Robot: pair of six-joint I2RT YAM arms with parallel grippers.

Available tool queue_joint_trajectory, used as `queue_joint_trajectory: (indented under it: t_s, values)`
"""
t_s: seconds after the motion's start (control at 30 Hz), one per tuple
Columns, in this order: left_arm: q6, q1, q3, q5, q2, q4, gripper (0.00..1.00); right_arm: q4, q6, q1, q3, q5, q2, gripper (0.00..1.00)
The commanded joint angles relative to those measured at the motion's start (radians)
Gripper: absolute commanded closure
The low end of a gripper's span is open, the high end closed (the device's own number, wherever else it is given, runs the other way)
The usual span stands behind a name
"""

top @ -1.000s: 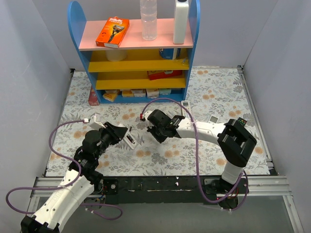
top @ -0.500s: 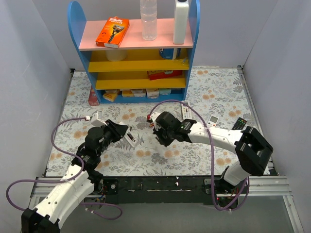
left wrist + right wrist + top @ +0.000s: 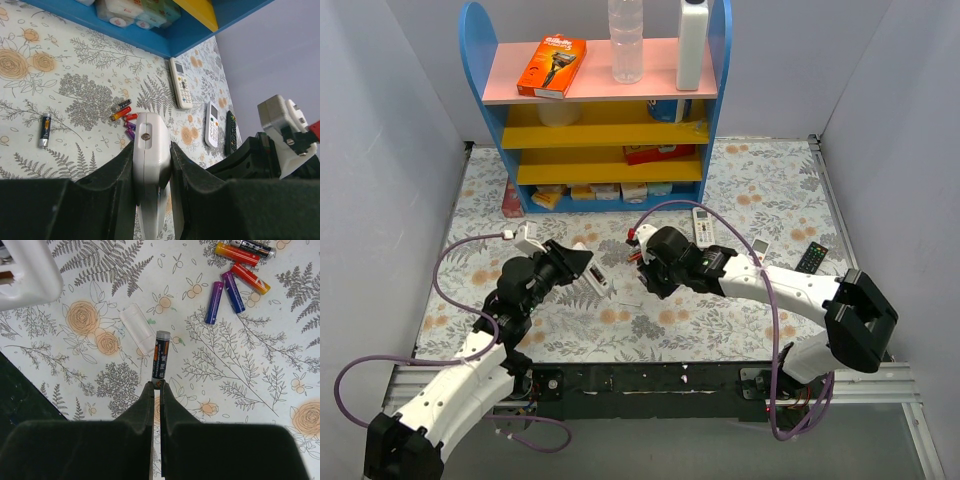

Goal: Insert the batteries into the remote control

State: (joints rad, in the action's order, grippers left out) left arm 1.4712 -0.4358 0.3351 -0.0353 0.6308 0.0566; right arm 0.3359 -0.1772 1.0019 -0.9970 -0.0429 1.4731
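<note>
While the left gripper (image 3: 151,156) is clenched on the white remote control (image 3: 150,134), holding it up beside the right arm, the right gripper (image 3: 157,389) pinches a dark battery (image 3: 160,356) by one end. Loose batteries (image 3: 233,292), red, purple and dark, lie clustered on the floral mat (image 3: 260,365). A white battery cover (image 3: 137,329) lies just beside the held cell.

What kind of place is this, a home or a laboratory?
Probably a laboratory test cell dressed like a home: plain grey walls, a floral cloth and a blue shelf of goods.
</note>
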Motion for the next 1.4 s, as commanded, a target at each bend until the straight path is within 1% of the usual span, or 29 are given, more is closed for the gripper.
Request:
queue_joint_trajectory:
  t_s: [0.0, 0.27, 0.37, 0.47, 0.53, 0.73, 0.87, 1.07, 1.37]
  values:
    - [-0.014, -0.003, 0.001, -0.063, 0.030, 0.103, 1.00, -0.008, -0.016, 0.000, -0.002, -0.031, -0.071, 0.99]
    - [0.001, -0.003, -0.002, -0.162, 0.101, 0.212, 1.00, -0.014, -0.038, 0.000, -0.014, -0.018, -0.126, 0.99]
    - [0.006, -0.003, -0.014, -0.190, 0.113, 0.261, 1.00, -0.029, -0.044, 0.000, -0.038, 0.023, -0.143, 0.99]
    - [0.014, -0.003, -0.022, -0.230, 0.128, 0.314, 1.00, 0.018, -0.051, 0.000, -0.086, 0.035, -0.135, 0.99]
    - [0.012, -0.004, -0.022, -0.261, 0.139, 0.350, 1.00, 0.050, -0.059, 0.001, -0.104, 0.074, -0.134, 0.99]
    - [0.021, -0.003, -0.027, -0.331, 0.198, 0.439, 1.00, 0.084, -0.074, 0.009, -0.150, 0.106, -0.152, 0.99]
    - [0.032, -0.003, -0.036, -0.356, 0.233, 0.486, 1.00, 0.135, -0.093, 0.018, -0.190, 0.135, -0.137, 0.99]
    - [0.040, -0.004, -0.039, -0.383, 0.274, 0.537, 1.00, 0.163, -0.123, 0.037, -0.230, 0.162, -0.108, 0.99]
    - [0.074, -0.004, -0.060, -0.414, 0.297, 0.606, 1.00, 0.172, -0.168, 0.053, -0.261, 0.164, -0.057, 0.99]
